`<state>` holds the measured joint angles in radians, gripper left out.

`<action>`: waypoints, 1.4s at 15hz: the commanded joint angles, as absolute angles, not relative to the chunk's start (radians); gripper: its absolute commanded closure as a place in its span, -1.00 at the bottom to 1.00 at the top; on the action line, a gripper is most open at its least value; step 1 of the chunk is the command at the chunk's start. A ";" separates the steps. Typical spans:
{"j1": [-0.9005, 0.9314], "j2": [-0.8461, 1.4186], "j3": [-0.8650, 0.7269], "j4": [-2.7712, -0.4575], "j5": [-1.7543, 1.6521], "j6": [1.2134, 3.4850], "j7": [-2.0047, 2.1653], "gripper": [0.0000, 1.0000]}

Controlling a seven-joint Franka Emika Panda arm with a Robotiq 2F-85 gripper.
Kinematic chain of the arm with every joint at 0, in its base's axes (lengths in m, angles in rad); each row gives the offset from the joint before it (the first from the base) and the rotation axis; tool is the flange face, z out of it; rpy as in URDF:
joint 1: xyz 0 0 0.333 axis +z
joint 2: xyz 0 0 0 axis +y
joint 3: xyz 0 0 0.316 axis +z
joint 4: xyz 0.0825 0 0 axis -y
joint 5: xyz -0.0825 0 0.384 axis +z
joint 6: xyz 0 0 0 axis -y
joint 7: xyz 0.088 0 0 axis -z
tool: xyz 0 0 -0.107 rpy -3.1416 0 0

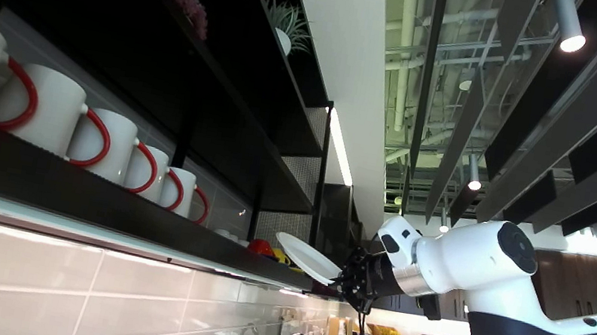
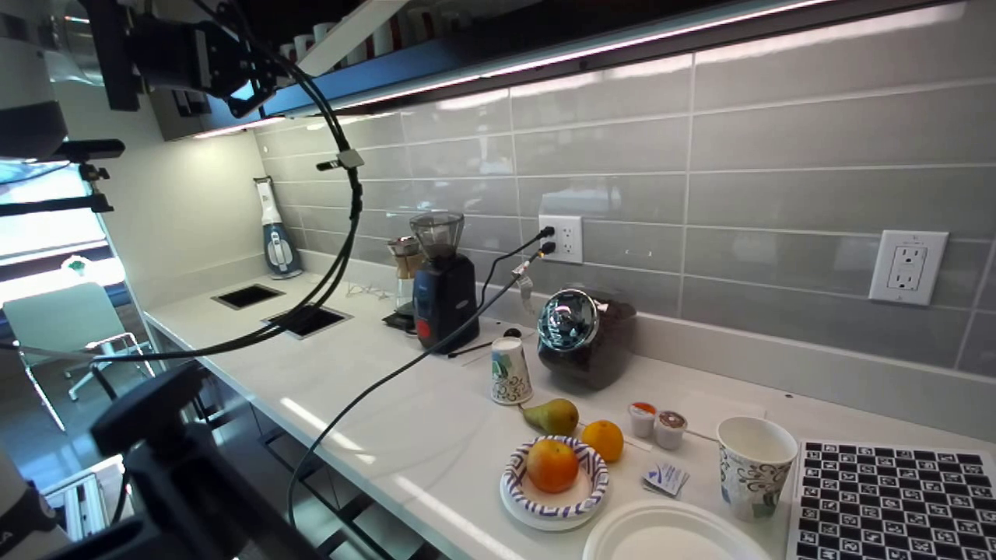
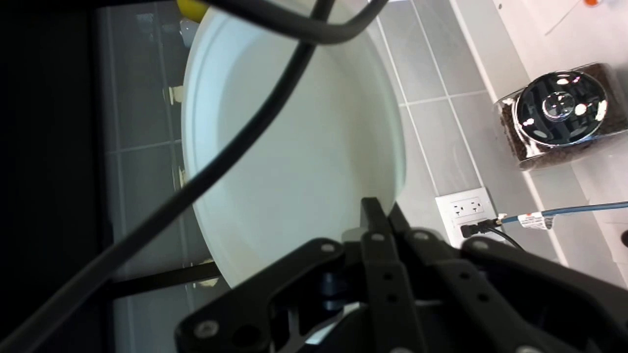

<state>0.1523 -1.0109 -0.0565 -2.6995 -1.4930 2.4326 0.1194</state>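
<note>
A white plate [image 3: 294, 147] fills the middle of the wrist view, its rim pinched between the fingers of my gripper [image 3: 384, 211]. In an exterior view the plate [image 1: 310, 259] is held tilted, just outside the dark shelf [image 1: 88, 194], with the gripper [image 1: 341, 281] at its lower edge. The same plate [image 2: 354, 33] shows edge-on at the top of an exterior view, near the gripper [image 2: 261, 87]. White mugs [image 1: 51, 102] with red handles line the shelf. Beyond them sit a red item [image 1: 261, 247] and a yellow item [image 1: 281, 255], partly hidden by the plate.
Black cables [image 3: 260, 127] cross in front of the plate. Below the shelf, the counter [image 2: 373, 404] bears a coffee grinder [image 2: 444, 295], a glass jar [image 2: 595, 350], fruit, a patterned bowl [image 2: 513, 498], paper cups [image 2: 755, 474] and a white plate [image 2: 669, 537]. An upper shelf [image 1: 253, 148] overhangs the mugs.
</note>
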 commanded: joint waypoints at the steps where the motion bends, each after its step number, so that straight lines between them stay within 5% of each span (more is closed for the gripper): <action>1: 0.151 -1.011 -0.055 -2.698 -1.489 2.433 0.116 0.99; 11: 0.220 -0.887 -0.225 -2.423 -1.214 2.579 -0.194 0.99; 21: 0.225 -0.666 -0.211 -2.182 -0.834 2.537 -0.587 0.99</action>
